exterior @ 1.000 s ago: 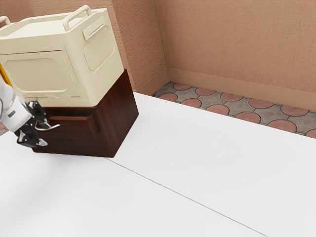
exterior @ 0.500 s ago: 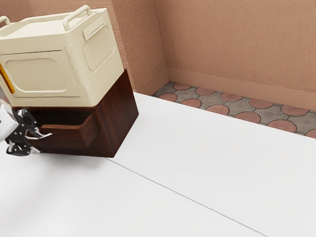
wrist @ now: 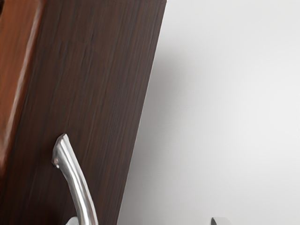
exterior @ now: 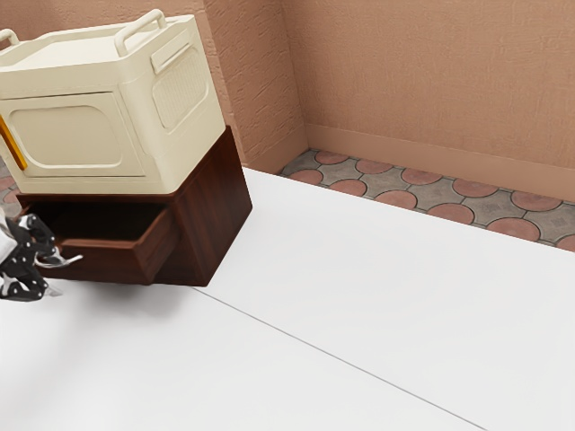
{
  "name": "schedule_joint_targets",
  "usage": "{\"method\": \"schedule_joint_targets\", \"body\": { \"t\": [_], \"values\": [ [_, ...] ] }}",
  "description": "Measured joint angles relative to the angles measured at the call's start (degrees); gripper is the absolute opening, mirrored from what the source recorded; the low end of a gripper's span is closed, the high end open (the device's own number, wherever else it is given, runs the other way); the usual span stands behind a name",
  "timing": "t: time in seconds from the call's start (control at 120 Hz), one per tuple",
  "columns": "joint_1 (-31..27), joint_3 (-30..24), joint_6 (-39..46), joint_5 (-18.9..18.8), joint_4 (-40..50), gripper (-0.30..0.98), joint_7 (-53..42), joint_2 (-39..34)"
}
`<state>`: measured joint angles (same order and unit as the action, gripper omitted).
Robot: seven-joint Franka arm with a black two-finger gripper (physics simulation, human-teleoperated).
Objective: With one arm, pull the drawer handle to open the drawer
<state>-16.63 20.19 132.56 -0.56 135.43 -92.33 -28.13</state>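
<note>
At the exterior view's left, my gripper [exterior: 52, 277] is at the front of the pulled-out drawer [exterior: 103, 262] of a dark wooden cabinet [exterior: 214, 208]. Its fingers stand apart, the upper one by the silver handle [exterior: 65, 263]. In the wrist view, the tips of my open gripper [wrist: 146, 221] show far apart at the edge; one is beside the curved metal handle [wrist: 76, 183], the other over white table. The handle is attached to the dark drawer front [wrist: 101, 79]. Contact between finger and handle is partly hidden.
A cream storage box [exterior: 76, 135] with raised handles sits on top of the cabinet. An orange strip [exterior: 13, 144] is by its front. The white table [exterior: 332, 314] extends around the cabinet's base, with walls behind.
The drawer has slid outward from nearly closed, exposing its dark interior. My gripper has moved with the handle toward the exterior view's left and lower edge. Cabinet and box have stayed put.
</note>
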Motion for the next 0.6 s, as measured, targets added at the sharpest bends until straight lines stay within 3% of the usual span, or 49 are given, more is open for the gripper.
{"method": "schedule_joint_targets", "body": {
  "t": [0.6],
  "values": [
    [-1.01,-0.15,-1.36,-0.89,5.2,0.26,0.05,-7.46]
  ]
}}
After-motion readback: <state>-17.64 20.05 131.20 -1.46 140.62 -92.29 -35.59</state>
